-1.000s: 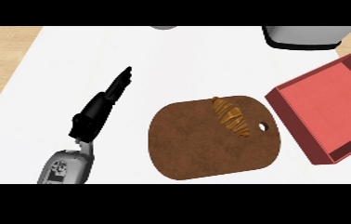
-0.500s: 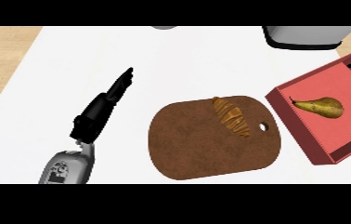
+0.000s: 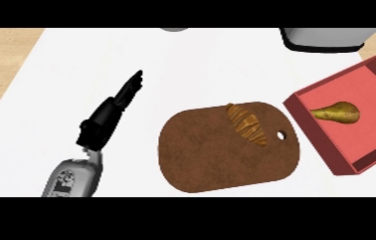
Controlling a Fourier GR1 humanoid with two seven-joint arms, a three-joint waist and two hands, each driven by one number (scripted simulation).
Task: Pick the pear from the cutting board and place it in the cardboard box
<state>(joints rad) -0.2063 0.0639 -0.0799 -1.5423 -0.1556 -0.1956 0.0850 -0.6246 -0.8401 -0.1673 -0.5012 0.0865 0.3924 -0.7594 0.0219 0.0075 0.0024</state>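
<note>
A brown-yellow pear [image 3: 337, 112] lies on its side inside the red open box [image 3: 312, 120] at the right edge. The brown cutting board [image 3: 213, 152] sits at centre, carrying a croissant [image 3: 246, 123] near its far edge. My left hand [image 3: 110, 114] rests on the white counter left of the board, fingers straight and pointing away, holding nothing. My right hand shows nowhere.
A grey-white pot or appliance [image 3: 323, 37] stands at the back right, just beyond the box. A small grey object [image 3: 175, 29] peeks in at the back centre. The wooden counter edge [image 3: 16, 50] runs along the far left.
One second ago the box held nothing visible; half a second ago the pear showed inside it and it still lies there. My left hand has not moved.
</note>
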